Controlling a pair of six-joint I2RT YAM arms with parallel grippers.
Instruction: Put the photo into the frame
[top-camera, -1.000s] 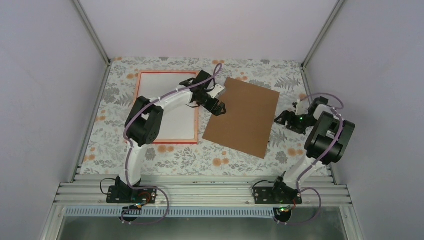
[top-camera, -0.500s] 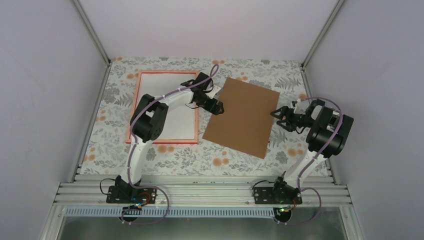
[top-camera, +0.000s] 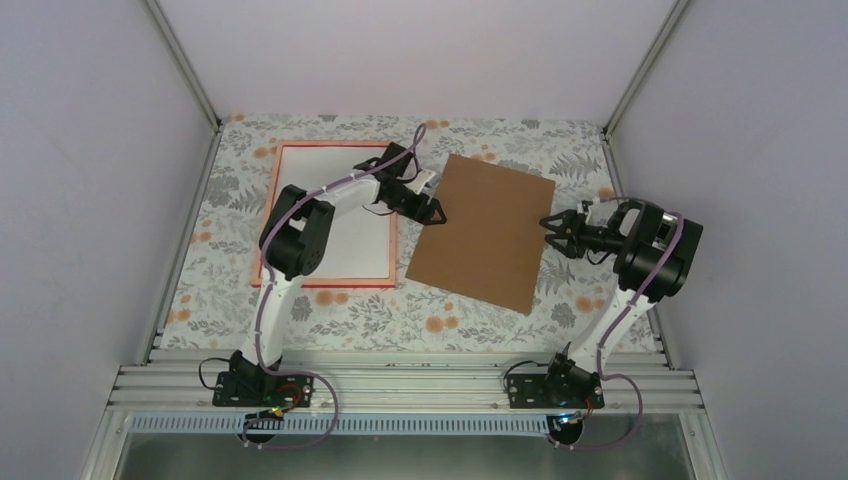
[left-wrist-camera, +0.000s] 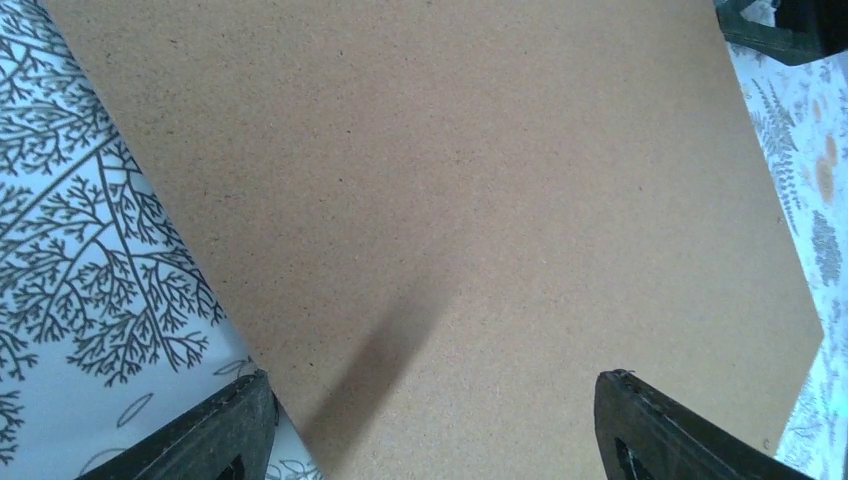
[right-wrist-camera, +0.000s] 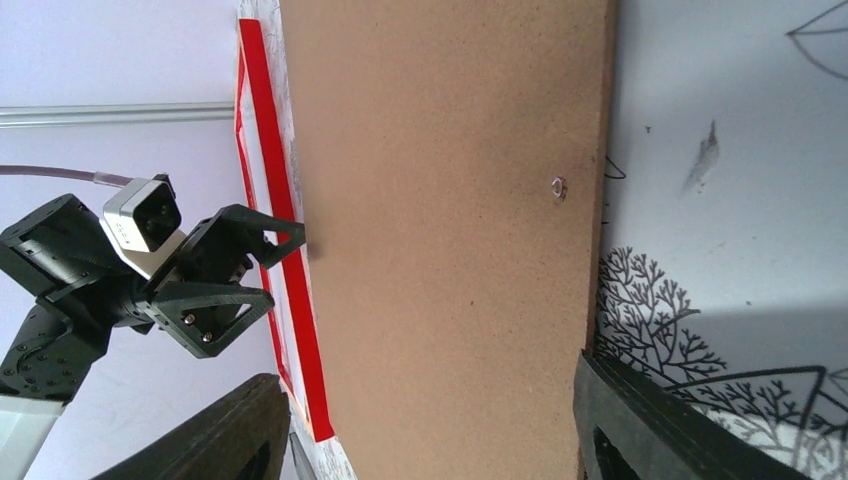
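The left gripper (top-camera: 432, 210) and right gripper (top-camera: 553, 228) have moved in, with the brown board (top-camera: 485, 235) between them. Their fingers are apart and hold nothing, and they look ready to lift it. The frame (top-camera: 330, 146) lies to the left of the left fingers. The board is the photo.

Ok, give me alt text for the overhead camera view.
A brown board lies askew in the middle of a flower-patterned table, with the left tool at its left edge and the right tool at its right edge, both open. A red frame with a white inside lies flat to the board's left.
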